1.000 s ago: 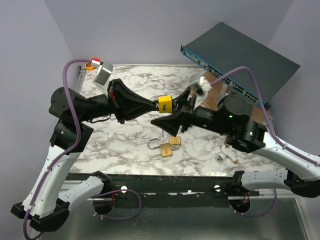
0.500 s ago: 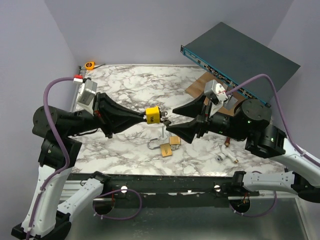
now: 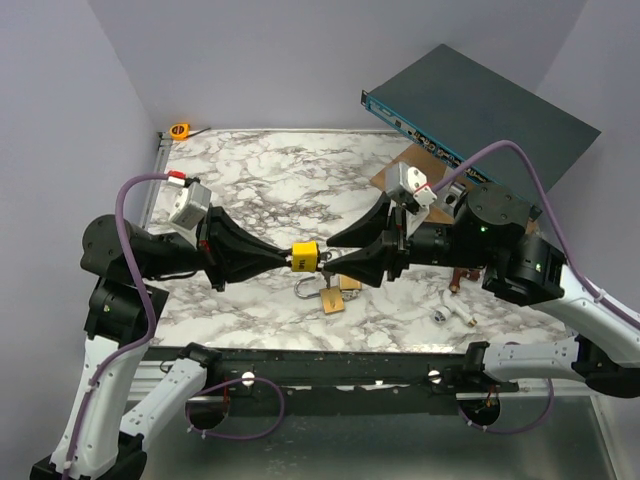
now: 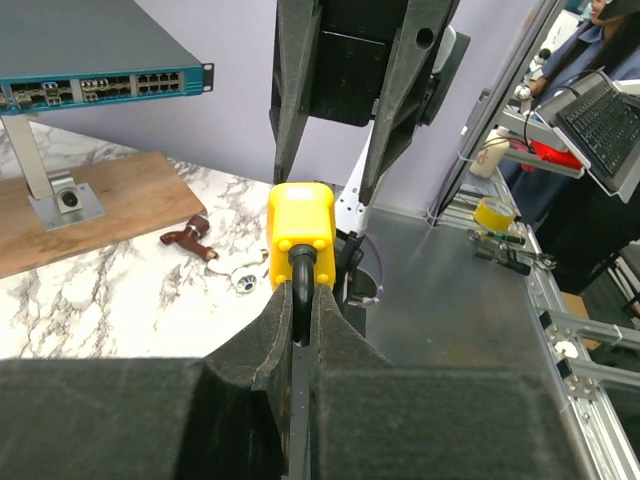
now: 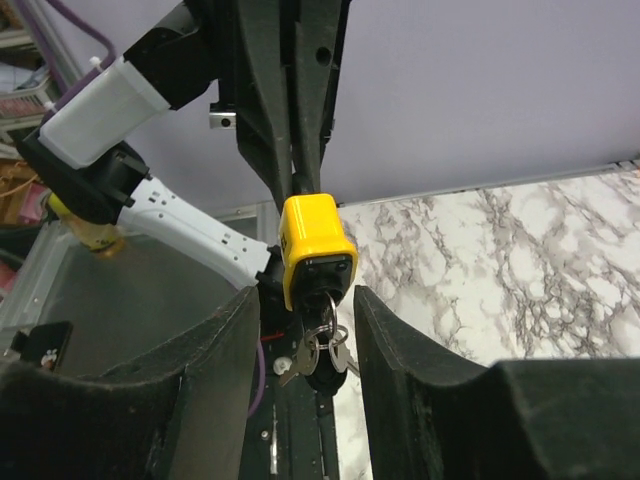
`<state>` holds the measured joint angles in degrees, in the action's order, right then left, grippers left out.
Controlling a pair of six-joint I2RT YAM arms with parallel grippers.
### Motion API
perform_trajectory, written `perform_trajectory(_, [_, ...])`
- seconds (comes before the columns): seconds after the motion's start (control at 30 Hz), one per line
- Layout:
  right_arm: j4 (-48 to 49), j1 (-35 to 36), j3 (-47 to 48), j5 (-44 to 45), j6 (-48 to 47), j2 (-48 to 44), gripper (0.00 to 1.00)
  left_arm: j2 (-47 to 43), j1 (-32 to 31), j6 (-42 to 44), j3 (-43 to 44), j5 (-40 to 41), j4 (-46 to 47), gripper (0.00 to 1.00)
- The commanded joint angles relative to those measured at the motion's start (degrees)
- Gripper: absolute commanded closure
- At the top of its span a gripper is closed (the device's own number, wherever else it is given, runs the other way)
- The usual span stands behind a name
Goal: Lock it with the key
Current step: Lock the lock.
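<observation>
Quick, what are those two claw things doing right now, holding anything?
Left gripper: closed, holding the yellow padlock.
Right gripper: open, its fingers on either side of the keys hanging from the padlock, not gripping them.

White-and-black arms (image 3: 100, 385), looping purple cables (image 3: 146, 178), tapered black fingers (image 3: 255, 255)

The centre of the frame is being blocked by the left gripper (image 3: 288, 257) and right gripper (image 3: 327, 254), meeting at the yellow padlock (image 3: 305, 256); the spot just below is being taken by the brass padlocks (image 3: 333, 300). The upper right is being occupied by the network switch (image 3: 480, 105). Bare table (image 3: 290, 170) is being left open at upper centre.
</observation>
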<state>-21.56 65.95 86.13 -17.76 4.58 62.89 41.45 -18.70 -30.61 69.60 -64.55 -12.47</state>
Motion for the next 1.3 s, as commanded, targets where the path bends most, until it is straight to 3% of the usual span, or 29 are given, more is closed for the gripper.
perform_trajectory(0.0, [-4.13,0.17,1.88,-5.14,-0.63,0.19,0.55,-1.26,0.51,-1.85,-0.21,-3.66,6.47,1.0])
perform_trajectory(0.17, [-5.74,0.14,2.12,-4.83,-1.14,0.17,0.55,-1.37,0.59,-4.88,-0.61,-5.76,10.85,1.0])
perform_trajectory(0.63, [-3.88,0.18,3.7,-11.41,-0.01,2.71,0.55,-0.15,0.59,-7.1,-0.78,-6.55,12.19,1.0])
perform_trajectory(0.93, [-1.82,0.21,2.17,-7.92,0.79,2.2,0.74,0.21,0.59,-7.11,-0.44,-6.77,13.12,1.0])
perform_trajectory(1.17, [-2.28,0.18,1.49,-5.7,0.91,0.81,0.98,0.12,0.59,-6.55,-0.52,-6.37,12.56,1.0])
perform_trajectory(1.27, [-2.17,0.16,1.12,-5.8,0.96,0.62,0.99,0.21,0.59,-7.36,-0.48,-6.2,13.43,1.0])
